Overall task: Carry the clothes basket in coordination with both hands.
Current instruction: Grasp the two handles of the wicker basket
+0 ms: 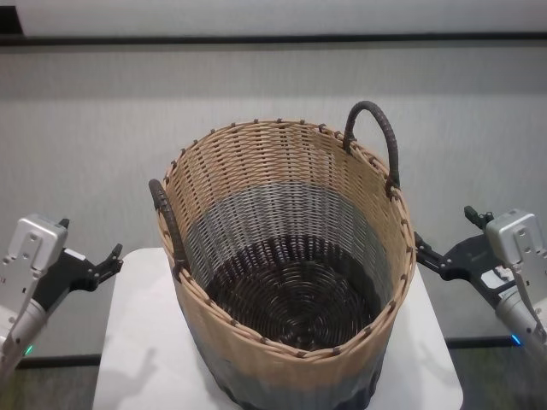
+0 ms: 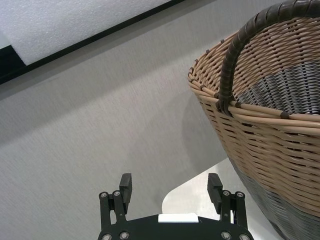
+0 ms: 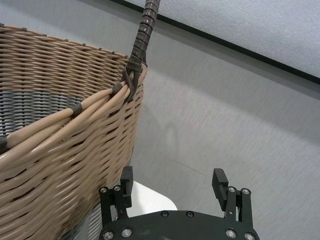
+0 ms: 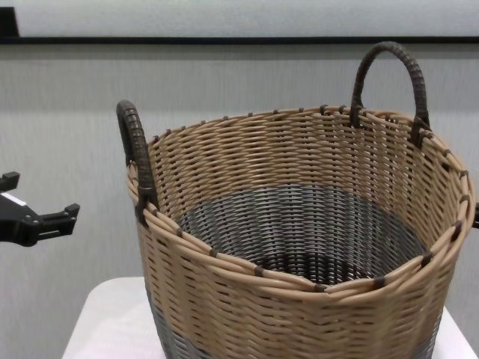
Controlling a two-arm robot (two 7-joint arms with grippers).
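Head view: clothes basket (image 1: 291, 282) on white table (image 1: 137, 342), L end effector (image 1: 109, 260) & R end effector (image 1: 425, 254) spread, flanking, apart.

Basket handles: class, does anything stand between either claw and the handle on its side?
Nothing visible does. The left claw is open, out beside the basket, with only open air before the left handle. The right claw, also open, sits by the basket wall below the right handle.

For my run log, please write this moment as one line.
clothes basket: standing on white table, empty | left gripper: open, left of basket, apart | right gripper: open, beside right wall | handles: not gripped
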